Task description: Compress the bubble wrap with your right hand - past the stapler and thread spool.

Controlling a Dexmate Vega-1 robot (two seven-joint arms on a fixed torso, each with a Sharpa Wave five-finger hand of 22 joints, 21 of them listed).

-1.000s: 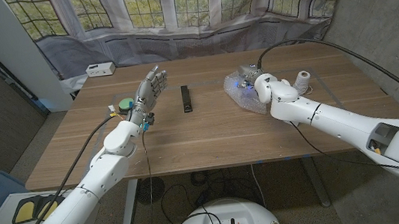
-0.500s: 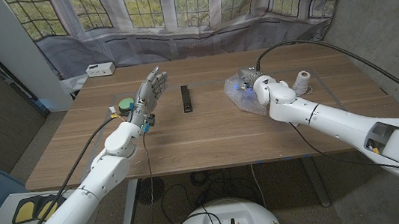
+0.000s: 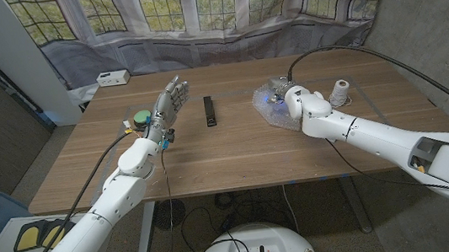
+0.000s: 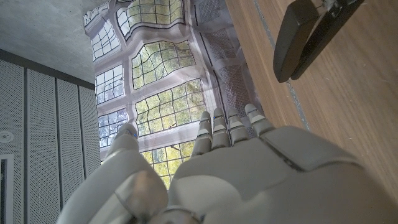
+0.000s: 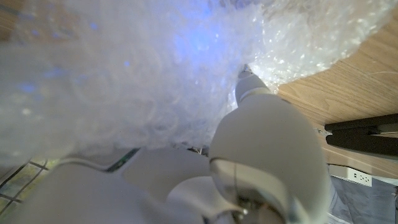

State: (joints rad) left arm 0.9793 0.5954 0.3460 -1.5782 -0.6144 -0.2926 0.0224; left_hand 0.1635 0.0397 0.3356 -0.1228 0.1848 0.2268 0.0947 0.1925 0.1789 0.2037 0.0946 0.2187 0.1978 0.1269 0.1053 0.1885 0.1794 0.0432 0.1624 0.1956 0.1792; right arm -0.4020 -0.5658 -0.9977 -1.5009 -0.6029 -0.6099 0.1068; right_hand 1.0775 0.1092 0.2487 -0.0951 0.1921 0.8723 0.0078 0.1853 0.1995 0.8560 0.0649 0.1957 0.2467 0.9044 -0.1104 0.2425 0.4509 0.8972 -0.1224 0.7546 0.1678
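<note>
The right hand (image 3: 293,99) was pressed down on the bubble wrap (image 3: 271,104), which lay crumpled on the wooden table (image 3: 236,154) directly under and around this hand; in the right wrist view the plastic (image 5: 155,68) was seen pushed against the fingers (image 5: 252,84), but it could not be told whether they were closed on it. The thread spool (image 3: 340,91) was placed just beside this hand on its outer side, and the black stapler (image 3: 209,111) was lying between the two hands. The left hand (image 3: 167,104) was raised above the table with the fingers apart and nothing held, and a green round object (image 3: 141,117) was seen just beside it.
</note>
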